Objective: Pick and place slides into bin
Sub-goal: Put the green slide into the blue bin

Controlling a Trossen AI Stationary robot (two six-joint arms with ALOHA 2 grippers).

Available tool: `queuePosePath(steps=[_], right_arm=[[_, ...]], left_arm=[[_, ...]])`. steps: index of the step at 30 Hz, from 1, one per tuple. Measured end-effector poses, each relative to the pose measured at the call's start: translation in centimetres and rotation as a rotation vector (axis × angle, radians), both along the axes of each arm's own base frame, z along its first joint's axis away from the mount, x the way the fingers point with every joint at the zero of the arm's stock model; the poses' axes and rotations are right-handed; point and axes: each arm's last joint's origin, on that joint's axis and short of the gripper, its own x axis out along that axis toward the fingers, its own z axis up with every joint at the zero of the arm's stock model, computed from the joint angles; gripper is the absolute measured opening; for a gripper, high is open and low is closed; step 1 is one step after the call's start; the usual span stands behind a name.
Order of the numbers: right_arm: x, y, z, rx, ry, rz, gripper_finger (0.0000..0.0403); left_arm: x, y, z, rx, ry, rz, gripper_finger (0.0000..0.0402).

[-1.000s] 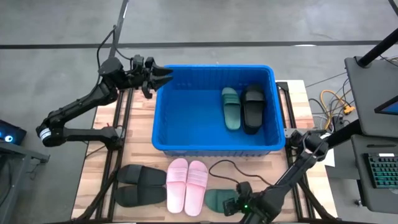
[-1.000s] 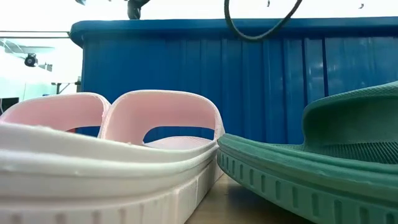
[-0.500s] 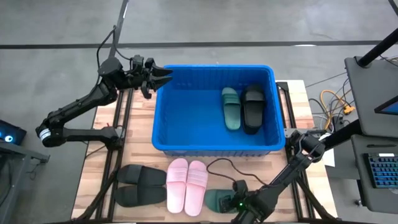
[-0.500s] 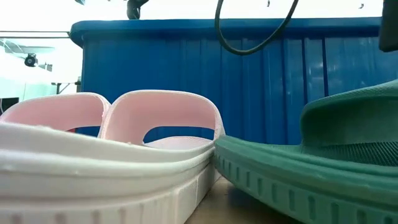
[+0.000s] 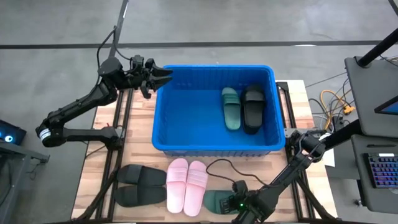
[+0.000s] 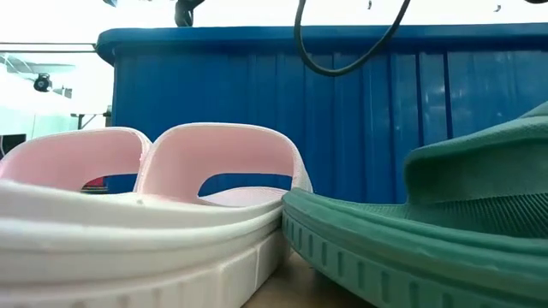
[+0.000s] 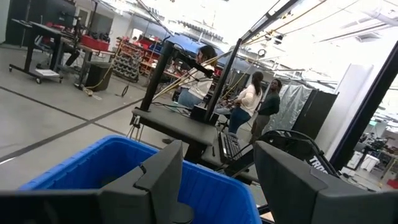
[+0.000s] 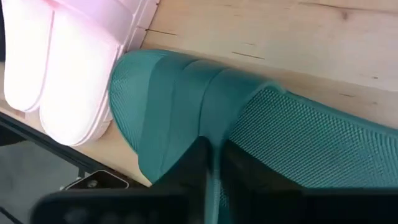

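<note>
Bench front edge: right claw (image 5: 229, 204) clamped on dark green rubber slide (image 5: 216, 200), touching pink pair (image 5: 187, 185) | left claw (image 5: 163, 76) half open above bright blue perforated bin (image 5: 214, 147) rim

surface: light wooden table (image 5: 96, 177) | on it: blue bin (image 5: 214, 146) at the far middle | black slides (image 5: 138, 185) near left | pink slides (image 5: 186, 184) just beside them | green slide (image 5: 217, 200) touching the pink pair, near edge
</note>
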Motion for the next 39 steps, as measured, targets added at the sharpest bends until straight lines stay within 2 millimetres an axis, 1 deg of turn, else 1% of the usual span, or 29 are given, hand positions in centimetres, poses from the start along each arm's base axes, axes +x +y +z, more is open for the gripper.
queuePosePath(steps=[2,7,9,11,18,23,25,28,30,33,35,39], right_arm=[[0.0,0.0,0.0,-0.01,0.003,0.018,0.0014],[-0.1,-0.1,0.3,-0.009,0.0,0.024,0.0011],[-0.1,-0.1,0.9,-0.009,-0.01,0.039,0.001],[-0.2,-0.3,2.0,-0.026,-0.041,0.058,0.001],[-1.2,-2.0,8.0,-0.134,-0.207,0.092,0.0009],[-2.1,-3.5,12.6,-0.283,-0.327,0.132,0.0009],[-2.5,-4.3,14.4,-0.363,-0.379,0.136,0.0009],[-3.1,-5.5,17.1,-0.505,-0.441,0.13,0.0009],[-3.5,-6.3,18.9,-0.632,-0.466,0.143,0.0009],[-3.7,-7.8,21.4,-0.817,-0.487,0.138,0.0009],[-3.5,-8.9,22.8,-0.92,-0.472,0.131,0.0009],[-2.4,-11.3,24.7,-1.037,-0.387,0.148,0.0009]], left_arm=[[0.0,0.0,0.0,-0.024,-0.001,-0.015,0.0185],[0.1,-0.1,0.0,-0.041,0.003,-0.045,0.0185],[0.1,-0.1,-0.1,-0.041,0.004,-0.048,0.0185],[0.1,-0.1,-0.1,-0.041,0.004,-0.049,0.0185],[0.1,-0.1,0.0,-0.042,0.003,-0.05,0.0185],[0.1,-0.1,-0.1,-0.048,0.005,-0.06,0.0185],[0.1,-0.1,-0.1,-0.086,0.003,-0.071,0.0185],[0.2,0.0,-0.1,-0.218,-0.003,-0.096,0.0185],[0.3,0.0,-0.2,-0.28,0.001,-0.117,0.0185],[0.3,-0.1,-0.2,-0.32,0.006,-0.148,0.0185],[0.3,-0.1,-0.2,-0.367,0.012,-0.181,0.0185],[0.5,-0.2,-0.4,-0.439,0.03,-0.246,0.0185]])
